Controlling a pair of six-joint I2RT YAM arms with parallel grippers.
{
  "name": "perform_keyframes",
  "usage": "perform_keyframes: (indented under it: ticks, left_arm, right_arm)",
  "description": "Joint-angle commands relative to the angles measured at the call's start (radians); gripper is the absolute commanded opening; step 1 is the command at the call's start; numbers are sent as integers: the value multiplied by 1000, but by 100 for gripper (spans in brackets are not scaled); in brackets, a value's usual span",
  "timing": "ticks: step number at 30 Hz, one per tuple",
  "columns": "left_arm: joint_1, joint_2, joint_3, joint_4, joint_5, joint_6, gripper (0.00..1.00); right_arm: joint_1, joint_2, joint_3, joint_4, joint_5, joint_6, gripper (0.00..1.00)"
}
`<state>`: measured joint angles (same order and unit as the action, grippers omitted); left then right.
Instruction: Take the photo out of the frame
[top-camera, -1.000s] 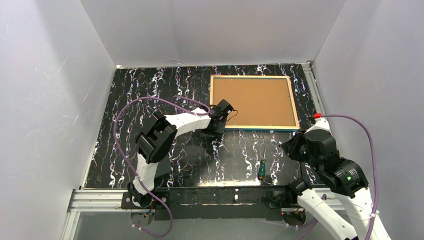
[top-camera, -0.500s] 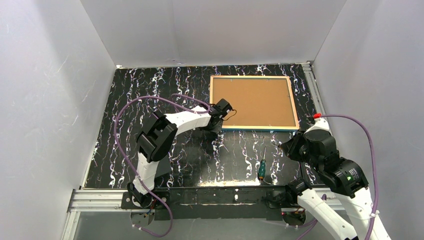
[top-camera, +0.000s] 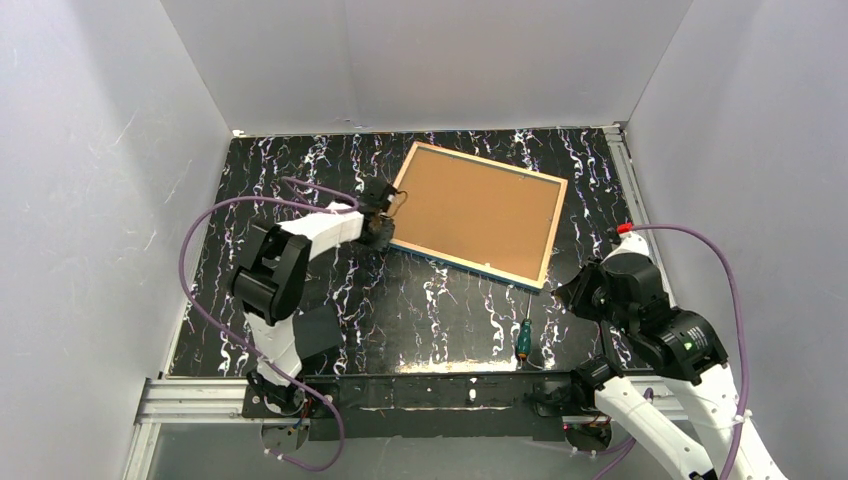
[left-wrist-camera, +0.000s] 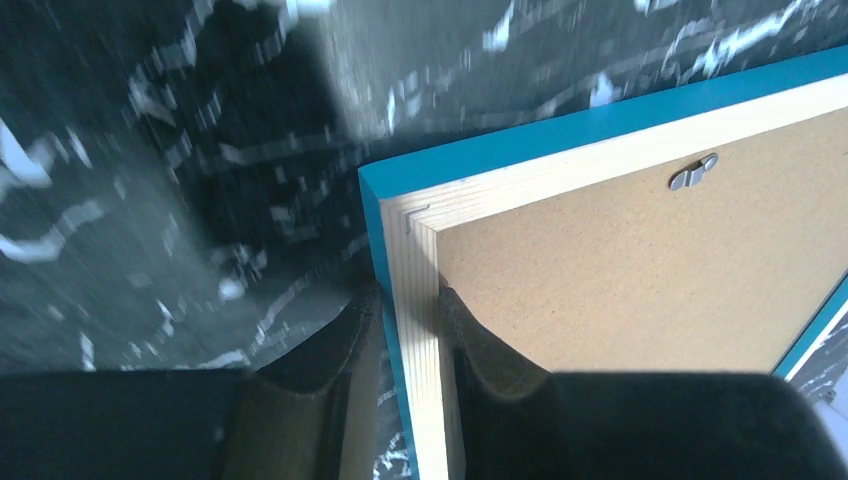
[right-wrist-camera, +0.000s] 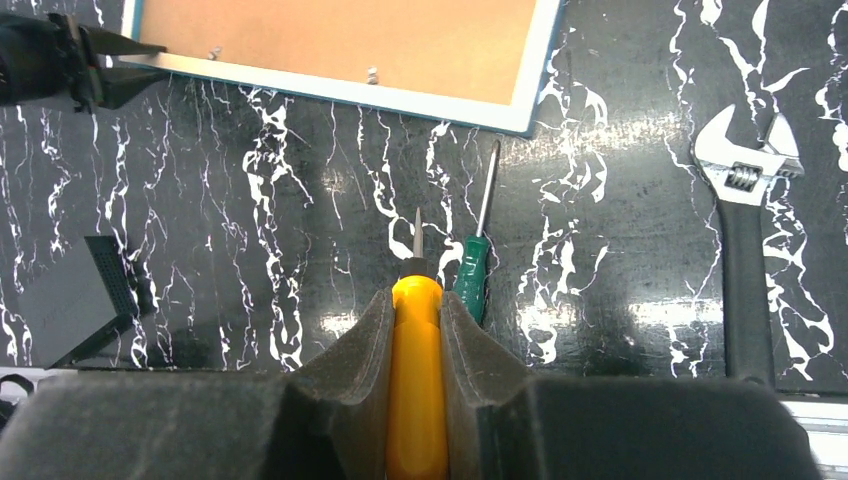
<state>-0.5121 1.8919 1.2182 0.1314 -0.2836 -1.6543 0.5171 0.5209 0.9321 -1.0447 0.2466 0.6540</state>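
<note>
Brown backing board (top-camera: 475, 212) uppermost, the frame (left-wrist-camera: 415, 290) lies skewed at the table's (top-camera: 300, 300) one o'clock — the left gripper (top-camera: 380, 228) pinches the rail at its nine-o'clock corner, fingers nearly closed. At five o'clock the right gripper (right-wrist-camera: 416, 310) clamps tight on a yellow-handled screwdriver (right-wrist-camera: 416, 400).

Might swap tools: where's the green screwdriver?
Top view: green screwdriver lies right of centre near the table's front edge, just below the frame's nearest corner.

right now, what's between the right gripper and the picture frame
Mostly bare table, in the right wrist view. A green screwdriver lies beside the yellow screwdriver held in the right gripper, its shaft pointing at a corner of the frame.
</note>
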Motion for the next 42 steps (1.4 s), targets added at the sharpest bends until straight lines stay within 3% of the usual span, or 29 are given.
perform_keyframes:
  ticks: [1,6,11,17,19,24,27,31,35,42]
  left_arm:
    - [114,40,-90,-169,-28,281,0]
    - [187,50,-62,-142,57,533,0]
    - [224,78,56,-310,74,826,0]
    - [263,64,66,-286,158,965,0]
    - [270,68,113,-313,196,973,2]
    - [271,37,131,-335,273,917,50]
    - [271,4,111,-344,323,878,65]
    - [266,-66,44,-336,409,818,74]
    - [225,-148,-79,-260,485,769,75]
    - [101,-228,-257,-106,503,661,66]
  right_arm:
    - [0,35,-13,69,-22,-8,1]
    - [0,60,-35,98,-40,-8,1]
    - [0,69,-48,112,-43,-9,1]
    - [0,88,-59,130,-56,-17,1]
    - [1,92,-58,134,-63,-18,1]
    - [0,83,-62,130,-62,-18,1]
    - [1,74,-65,123,-60,-19,1]
    - [2,68,-75,125,-66,-17,1]
    - [0,77,-85,151,-84,-14,1]
    - [2,99,-111,190,-122,-6,1]
